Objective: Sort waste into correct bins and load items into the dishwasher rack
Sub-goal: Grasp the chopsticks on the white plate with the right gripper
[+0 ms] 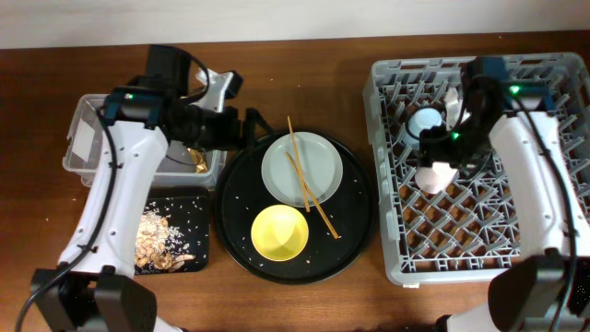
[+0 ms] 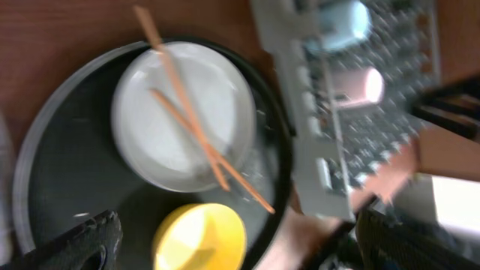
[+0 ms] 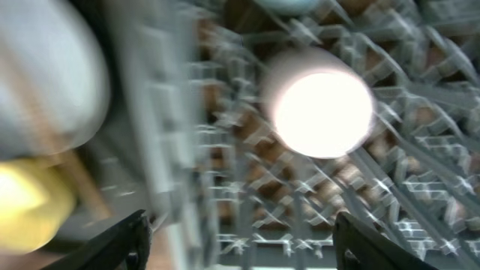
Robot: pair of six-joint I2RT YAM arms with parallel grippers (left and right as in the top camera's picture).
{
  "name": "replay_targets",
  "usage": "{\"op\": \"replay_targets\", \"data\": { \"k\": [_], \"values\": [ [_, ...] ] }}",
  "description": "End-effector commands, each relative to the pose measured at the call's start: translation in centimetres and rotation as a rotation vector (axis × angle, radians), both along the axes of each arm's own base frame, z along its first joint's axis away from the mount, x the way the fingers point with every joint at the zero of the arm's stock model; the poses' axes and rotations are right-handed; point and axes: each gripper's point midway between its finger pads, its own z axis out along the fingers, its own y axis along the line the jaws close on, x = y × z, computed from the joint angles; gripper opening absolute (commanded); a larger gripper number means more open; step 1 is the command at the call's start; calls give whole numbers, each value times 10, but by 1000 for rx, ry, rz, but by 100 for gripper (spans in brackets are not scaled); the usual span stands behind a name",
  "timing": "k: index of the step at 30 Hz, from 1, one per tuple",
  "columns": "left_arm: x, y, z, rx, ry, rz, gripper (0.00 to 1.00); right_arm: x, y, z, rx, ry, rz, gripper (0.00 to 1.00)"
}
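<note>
Your right wrist view is badly smeared: the pink cup (image 3: 322,103) shows only as a washed-out bright disc and the dishwasher rack (image 3: 409,196) as grey streaks. In the left wrist view the yellow bowl (image 2: 201,238) runs off the bottom edge. Overhead, your left arm (image 1: 129,171) covers much of the clear tub (image 1: 81,112).

Yellow bowl (image 1: 280,232), pale plate (image 1: 323,159), grey rack (image 1: 381,189), pink cup (image 1: 437,177).

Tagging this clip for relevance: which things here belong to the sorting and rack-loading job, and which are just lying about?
Job: rack, blue cup, pink cup, plate, bowl, chopsticks, tub, small tray, scraps.
Lying about: round tray, table.
</note>
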Motion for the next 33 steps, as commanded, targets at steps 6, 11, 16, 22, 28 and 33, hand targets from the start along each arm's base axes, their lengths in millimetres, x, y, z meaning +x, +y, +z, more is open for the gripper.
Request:
{"op": "replay_targets", "data": {
  "k": [6,11,16,22,28,33],
  "values": [
    [12,125,6,233,9,446,99,0,110,23,230,-87,299,68],
    [8,148,4,235,36,506,99,13,157,4,185,-162,309,67],
    [8,149,4,235,36,508,99,25,208,-29,159,-313,410,66],
    [8,149,4,235,36,508,99,34,220,-78,9,-467,415,66],
    [8,149,4,235,36,508,99,36,229,-107,51,-541,406,55],
    [8,149,4,235,36,508,99,41,236,-127,68,-539,414,53]
  ]
}}
